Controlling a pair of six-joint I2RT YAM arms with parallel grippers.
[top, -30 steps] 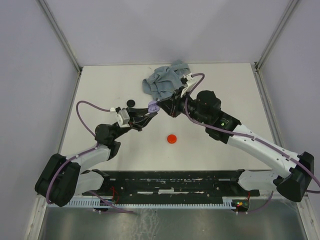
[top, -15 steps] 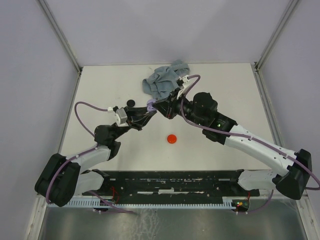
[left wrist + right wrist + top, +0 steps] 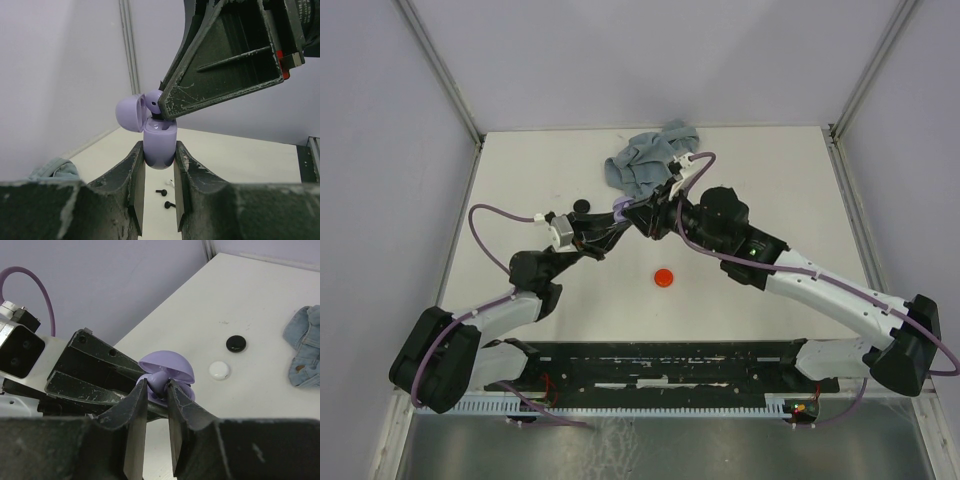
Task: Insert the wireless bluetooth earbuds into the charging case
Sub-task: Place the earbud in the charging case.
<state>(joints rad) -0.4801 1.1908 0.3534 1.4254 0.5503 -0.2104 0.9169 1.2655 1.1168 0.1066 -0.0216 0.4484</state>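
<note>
My left gripper [image 3: 160,152] is shut on the body of a lilac charging case [image 3: 160,142], held upright above the table with its lid [image 3: 129,112] hinged open to the left. My right gripper [image 3: 157,390] is shut on a lilac earbud [image 3: 160,380], which sits at the case's open mouth under the lid [image 3: 167,365]. From above, the two grippers meet at the case [image 3: 622,209] in mid-table. Two black earbuds [image 3: 161,191] and a white one [image 3: 171,183] lie on the table below the right arm.
A crumpled denim cloth [image 3: 645,160] lies at the back of the table. A black disc [image 3: 582,206] sits left of the grippers, and a red disc [image 3: 664,277] lies nearer the front. A white disc [image 3: 219,370] lies beside the black one [image 3: 235,343].
My right gripper has moved left and slightly toward the front with the lilac earbud, bringing it onto the open case. My left gripper has held the case nearly still.
</note>
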